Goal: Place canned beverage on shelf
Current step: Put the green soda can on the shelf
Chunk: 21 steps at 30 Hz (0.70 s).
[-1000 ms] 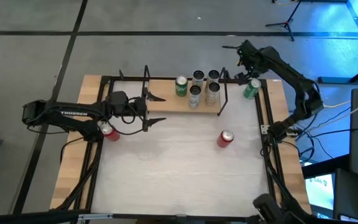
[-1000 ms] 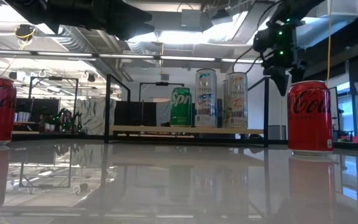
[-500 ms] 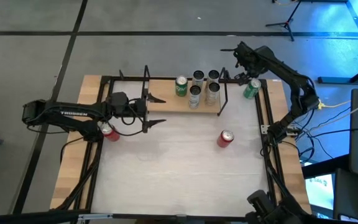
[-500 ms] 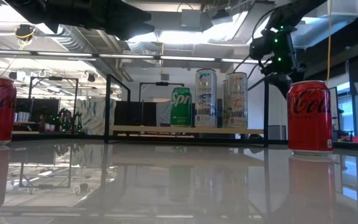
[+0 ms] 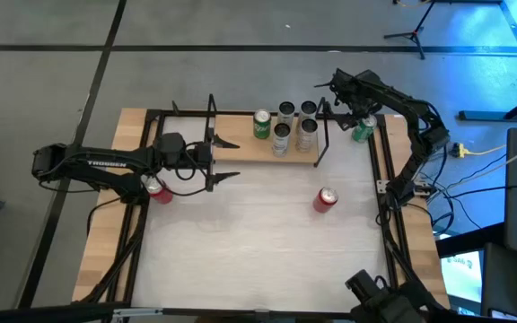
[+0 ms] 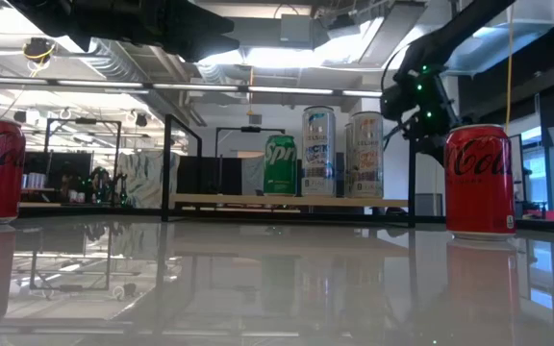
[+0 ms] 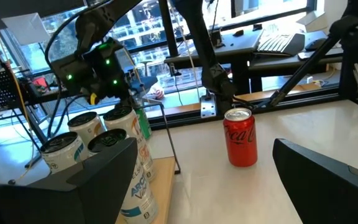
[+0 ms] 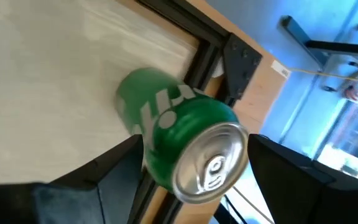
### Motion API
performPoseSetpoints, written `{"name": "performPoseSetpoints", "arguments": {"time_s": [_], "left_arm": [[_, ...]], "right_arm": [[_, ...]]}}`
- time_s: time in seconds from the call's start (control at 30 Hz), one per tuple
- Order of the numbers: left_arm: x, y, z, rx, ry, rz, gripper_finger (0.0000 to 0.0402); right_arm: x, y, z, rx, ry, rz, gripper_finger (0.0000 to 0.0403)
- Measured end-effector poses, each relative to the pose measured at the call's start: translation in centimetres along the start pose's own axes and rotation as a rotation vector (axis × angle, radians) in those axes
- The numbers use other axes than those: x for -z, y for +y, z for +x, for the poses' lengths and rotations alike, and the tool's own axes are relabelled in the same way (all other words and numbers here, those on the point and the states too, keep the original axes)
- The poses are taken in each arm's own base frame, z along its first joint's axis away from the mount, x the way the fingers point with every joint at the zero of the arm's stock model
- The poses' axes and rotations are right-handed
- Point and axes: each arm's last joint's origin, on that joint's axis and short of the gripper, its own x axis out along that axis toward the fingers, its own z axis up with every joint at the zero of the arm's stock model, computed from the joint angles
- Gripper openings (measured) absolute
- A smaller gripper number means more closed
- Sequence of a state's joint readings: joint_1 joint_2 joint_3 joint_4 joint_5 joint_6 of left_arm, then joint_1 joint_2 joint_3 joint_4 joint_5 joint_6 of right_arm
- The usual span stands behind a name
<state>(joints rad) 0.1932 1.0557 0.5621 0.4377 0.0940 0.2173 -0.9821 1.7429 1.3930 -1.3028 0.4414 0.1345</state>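
- My right hand (image 5: 355, 109) hangs over the green can (image 5: 362, 131) at the far right corner of the surface (image 5: 240, 233), just past the right end of the shelf (image 5: 240, 149).
- In the right wrist view my two fingers (image 8: 86, 180) are one on each side of the green can, and I cannot tell whether they touch it.
- The green can stands upright on the white top just beside the black edge rail, outside the shelf's right wire frame (image 5: 322, 135).
- On the shelf stand five cans: a green Sprite can (image 5: 261, 124) nearest the shelf's middle, and four tall silver cans (image 5: 294, 126) clustered toward its right end.
- From table height, the Sprite can (image 6: 280, 165) and the silver cans (image 6: 319, 152) stand upright on the light board (image 6: 287, 201).
- A red Coca-Cola can (image 5: 325, 199) stands upright on the surface in front of the shelf's right end, well apart from it.
- My left hand (image 5: 225, 154) hovers at the shelf's left end, by the left wire frame (image 5: 211, 121), its fingers spread wide and holding nothing.
- A second red can (image 5: 157, 189) stands left of the shelf, partly under my left arm.
- From my left wrist, the Coca-Cola can (image 7: 239, 137) shows beyond my open fingers (image 7: 328, 180).
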Motion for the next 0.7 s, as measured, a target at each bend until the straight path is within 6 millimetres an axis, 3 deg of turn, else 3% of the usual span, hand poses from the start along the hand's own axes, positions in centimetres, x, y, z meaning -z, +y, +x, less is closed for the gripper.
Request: {"name": "performPoseSetpoints", "arguments": {"time_s": [0.7], "left_arm": [[0.0,0.0,0.01,0.0,0.0,0.001,0.0367]], "right_arm": [[-0.08,0.55,0.74,-0.041,0.067,-0.158,0.0285]]}}
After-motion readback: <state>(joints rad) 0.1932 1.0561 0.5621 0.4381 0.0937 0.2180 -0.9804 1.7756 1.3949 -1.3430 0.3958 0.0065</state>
